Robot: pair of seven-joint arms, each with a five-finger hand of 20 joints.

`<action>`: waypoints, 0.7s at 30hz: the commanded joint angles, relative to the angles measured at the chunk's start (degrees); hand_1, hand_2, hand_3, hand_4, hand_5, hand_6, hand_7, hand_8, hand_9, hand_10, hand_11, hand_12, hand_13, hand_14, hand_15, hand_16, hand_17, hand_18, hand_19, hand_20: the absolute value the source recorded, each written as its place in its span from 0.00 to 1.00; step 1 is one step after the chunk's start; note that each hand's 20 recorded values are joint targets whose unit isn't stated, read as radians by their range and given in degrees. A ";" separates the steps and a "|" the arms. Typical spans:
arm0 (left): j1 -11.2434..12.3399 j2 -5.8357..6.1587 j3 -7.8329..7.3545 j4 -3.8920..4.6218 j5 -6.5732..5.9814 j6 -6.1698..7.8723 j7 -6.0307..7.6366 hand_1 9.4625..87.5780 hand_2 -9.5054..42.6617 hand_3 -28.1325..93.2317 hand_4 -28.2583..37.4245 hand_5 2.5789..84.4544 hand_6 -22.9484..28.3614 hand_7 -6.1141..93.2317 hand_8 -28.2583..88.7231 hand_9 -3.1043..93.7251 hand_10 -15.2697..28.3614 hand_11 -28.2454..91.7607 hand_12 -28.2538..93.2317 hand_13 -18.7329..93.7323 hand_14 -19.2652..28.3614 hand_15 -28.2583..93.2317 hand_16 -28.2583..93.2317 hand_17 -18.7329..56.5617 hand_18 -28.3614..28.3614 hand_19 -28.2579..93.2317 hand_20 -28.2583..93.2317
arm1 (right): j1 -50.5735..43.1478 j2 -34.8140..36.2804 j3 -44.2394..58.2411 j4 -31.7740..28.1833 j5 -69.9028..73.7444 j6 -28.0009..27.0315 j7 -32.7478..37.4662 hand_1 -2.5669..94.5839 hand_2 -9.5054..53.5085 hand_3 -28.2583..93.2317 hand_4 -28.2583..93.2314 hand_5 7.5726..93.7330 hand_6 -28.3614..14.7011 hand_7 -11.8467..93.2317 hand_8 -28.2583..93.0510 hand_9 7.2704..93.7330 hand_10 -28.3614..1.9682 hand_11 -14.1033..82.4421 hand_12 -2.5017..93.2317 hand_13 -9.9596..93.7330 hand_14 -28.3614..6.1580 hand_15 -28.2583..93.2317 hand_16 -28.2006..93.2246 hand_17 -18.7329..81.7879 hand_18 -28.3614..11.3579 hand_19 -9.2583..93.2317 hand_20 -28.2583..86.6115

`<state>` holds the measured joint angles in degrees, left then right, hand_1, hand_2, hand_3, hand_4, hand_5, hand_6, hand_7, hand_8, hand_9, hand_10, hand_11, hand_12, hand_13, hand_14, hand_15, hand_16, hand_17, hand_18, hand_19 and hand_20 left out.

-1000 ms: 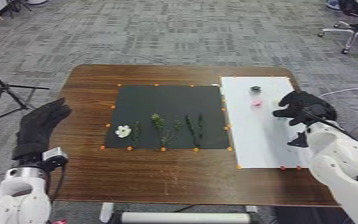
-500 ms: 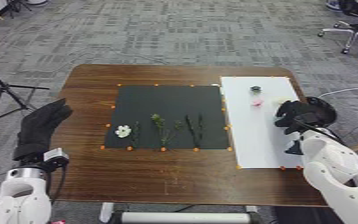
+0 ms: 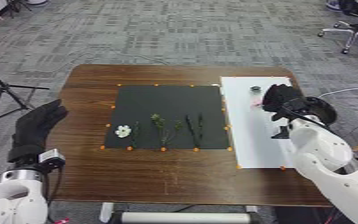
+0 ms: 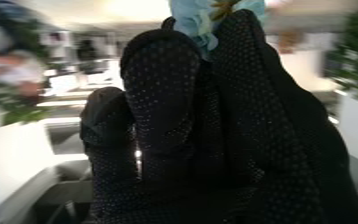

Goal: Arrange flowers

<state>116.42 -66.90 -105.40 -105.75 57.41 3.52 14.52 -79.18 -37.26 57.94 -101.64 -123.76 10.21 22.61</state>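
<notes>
In the head view, the right hand [image 3: 287, 102] is over the right part of the white board [image 3: 251, 137], close beside a pink flower [image 3: 256, 103]. A small dark flower [image 3: 255, 89] lies just beyond the pink one. At the fingertips of the right hand [image 4: 167, 115], in the right wrist view, a light blue flower [image 4: 193, 20] is pinched. On the black mat [image 3: 158, 97] lie a white flower [image 3: 123, 131], a leafy green stem [image 3: 157, 122] and several thin stems [image 3: 193, 131]. Left of the mat, the left hand [image 3: 37, 127] is open and holds nothing.
Orange markers line the mat's edges. Brown wood [image 3: 149, 175] surrounds mat and board. A dark round object [image 3: 322, 110] is beyond the table's right edge, beside the right wrist. A black tripod [image 3: 5, 87] stands on the floor at left.
The right hand has moved left and farther up over the white board, nearer the pink flower. The left hand has shifted slightly left.
</notes>
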 commanded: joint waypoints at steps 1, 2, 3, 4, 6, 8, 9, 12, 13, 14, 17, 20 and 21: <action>0.52 0.48 -0.71 0.24 -0.46 0.64 -0.40 0.21 0.28 0.81 0.00 0.59 0.51 0.20 0.18 0.54 0.69 0.41 0.33 0.51 0.79 0.43 0.23 0.35 0.73 0.33 0.40 | 24.60 -6.12 -14.88 -4.52 9.37 -3.60 -5.38 0.70 0.00 0.67 0.11 0.84 0.67 0.26 0.30 0.92 0.56 0.18 0.34 0.91 0.66 0.62 0.53 0.62 0.19 0.88 0.75; 0.45 0.47 -0.68 0.27 -0.50 0.77 -0.47 0.21 0.28 0.81 0.00 0.59 0.51 0.20 0.18 0.54 0.69 0.41 0.33 0.51 0.79 0.43 0.23 0.35 0.73 0.33 0.40 | 26.08 -7.96 -16.56 -3.85 10.83 -4.73 -5.88 0.69 0.00 0.67 0.11 0.84 0.67 0.26 0.30 0.92 0.56 0.18 0.34 0.91 0.66 0.62 0.54 0.62 0.18 0.88 0.75; 0.23 0.52 -0.52 0.37 -0.62 0.86 -0.55 0.21 0.28 0.81 0.00 0.59 0.51 0.20 0.18 0.54 0.69 0.41 0.33 0.51 0.79 0.43 0.23 0.35 0.73 0.33 0.40 | 27.49 -9.34 -18.75 -3.35 13.17 -4.65 -5.90 0.69 0.00 0.67 0.11 0.84 0.67 0.26 0.30 0.92 0.56 0.18 0.34 0.91 0.66 0.62 0.54 0.62 0.18 0.88 0.75; -0.26 0.61 -0.31 0.65 -0.61 0.68 -0.55 0.20 0.28 0.81 0.00 0.59 0.51 0.20 0.18 0.54 0.69 0.41 0.33 0.51 0.79 0.43 0.23 0.35 0.73 0.33 0.40 | 27.89 -11.17 -19.38 -3.02 14.70 -6.12 -6.04 0.69 0.00 0.67 0.11 0.84 0.67 0.26 0.30 0.92 0.56 0.18 0.34 0.91 0.66 0.62 0.54 0.62 0.19 0.88 0.75; -0.68 0.79 -0.07 0.80 -0.53 0.75 -0.63 0.20 0.29 0.81 0.00 0.59 0.51 0.20 0.18 0.54 0.69 0.41 0.33 0.51 0.79 0.43 0.23 0.35 0.73 0.33 0.40 | 29.02 -14.52 -21.88 -1.81 16.70 -7.52 -6.48 0.69 0.00 0.67 0.11 0.84 0.67 0.26 0.30 0.92 0.56 0.18 0.33 0.92 0.66 0.62 0.54 0.62 0.19 0.88 0.75; -0.83 0.81 0.26 0.83 -0.83 0.69 -0.51 0.20 0.29 0.81 0.00 0.59 0.51 0.20 0.18 0.54 0.69 0.41 0.33 0.51 0.79 0.43 0.23 0.35 0.73 0.33 0.40 | 29.41 -17.79 -23.76 -0.50 15.30 -8.57 -7.24 0.69 0.00 0.67 0.11 0.84 0.68 0.26 0.30 0.92 0.57 0.18 0.33 0.92 0.67 0.62 0.54 0.62 0.19 0.88 0.75; -0.98 0.85 0.45 0.85 -0.65 0.56 -0.61 0.20 0.29 0.81 0.00 0.59 0.51 0.20 0.18 0.54 0.69 0.41 0.33 0.51 0.79 0.43 0.23 0.35 0.73 0.33 0.40 | 29.65 -19.16 -24.71 0.17 14.88 -8.78 -7.66 0.69 0.00 0.67 0.11 0.84 0.68 0.26 0.30 0.92 0.57 0.18 0.33 0.92 0.67 0.62 0.54 0.62 0.19 0.88 0.75; -1.12 1.03 0.72 0.93 -0.66 0.40 -0.67 0.20 0.29 0.81 0.00 0.59 0.51 0.20 0.18 0.54 0.69 0.41 0.33 0.51 0.79 0.43 0.23 0.35 0.73 0.33 0.40 | 30.67 -23.30 -27.31 2.40 15.05 -9.64 -7.76 0.69 0.00 0.67 0.11 0.85 0.68 0.25 0.30 0.92 0.57 0.18 0.33 0.92 0.67 0.62 0.54 0.62 0.19 0.88 0.74; -1.22 1.19 0.96 0.94 -0.64 0.59 -0.68 0.20 0.29 0.81 0.00 0.59 0.51 0.20 0.18 0.54 0.69 0.41 0.33 0.51 0.79 0.43 0.23 0.35 0.73 0.33 0.40 | 30.78 -24.50 -27.74 3.27 15.09 -10.37 -7.83 0.69 0.00 0.67 0.11 0.85 0.68 0.26 0.29 0.92 0.57 0.18 0.33 0.92 0.67 0.62 0.54 0.62 0.19 0.89 0.74; -0.79 0.99 0.75 0.79 -0.60 0.35 -0.26 0.20 0.29 0.81 0.00 0.59 0.51 0.20 0.18 0.54 0.69 0.41 0.33 0.51 0.79 0.43 0.23 0.35 0.73 0.33 0.40 | 31.09 -25.28 -29.01 3.49 15.49 -10.12 -7.08 0.68 0.00 0.67 0.11 0.85 0.68 0.26 0.29 0.92 0.57 0.18 0.33 0.92 0.67 0.63 0.54 0.62 0.19 0.89 0.74; -1.90 1.15 1.39 0.87 -0.59 0.54 -0.23 0.20 0.29 0.81 0.00 0.59 0.51 0.20 0.18 0.54 0.69 0.41 0.33 0.51 0.79 0.43 0.23 0.35 0.73 0.33 0.40 | 31.61 -28.53 -29.71 6.62 16.29 -11.47 -7.07 0.68 0.00 0.68 0.11 0.85 0.69 0.26 0.29 0.92 0.59 0.17 0.32 0.92 0.68 0.63 0.54 0.63 0.20 0.90 0.74; -1.70 1.23 1.49 0.42 -0.47 0.44 0.02 0.20 0.29 0.81 0.00 0.59 0.51 0.20 0.18 0.54 0.69 0.41 0.33 0.51 0.79 0.43 0.23 0.35 0.73 0.33 0.40 | 31.89 -30.72 -30.61 8.63 16.86 -12.16 -6.72 0.67 0.00 0.68 0.11 0.85 0.70 0.26 0.29 0.92 0.59 0.17 0.32 0.92 0.69 0.63 0.54 0.63 0.21 0.91 0.74; -1.75 1.23 1.54 0.50 -0.42 0.33 0.10 0.20 0.29 0.81 0.00 0.59 0.51 0.20 0.18 0.54 0.69 0.41 0.33 0.51 0.79 0.43 0.23 0.35 0.73 0.33 0.40 | 31.68 -31.42 -30.61 9.30 16.31 -12.51 -7.09 0.67 0.00 0.68 0.11 0.85 0.70 0.26 0.29 0.92 0.60 0.17 0.32 0.92 0.69 0.64 0.54 0.63 0.21 0.91 0.74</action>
<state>115.00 -65.83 -104.30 -104.78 57.06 3.78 14.33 -47.68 -61.98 29.06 -95.58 -107.38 0.06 15.90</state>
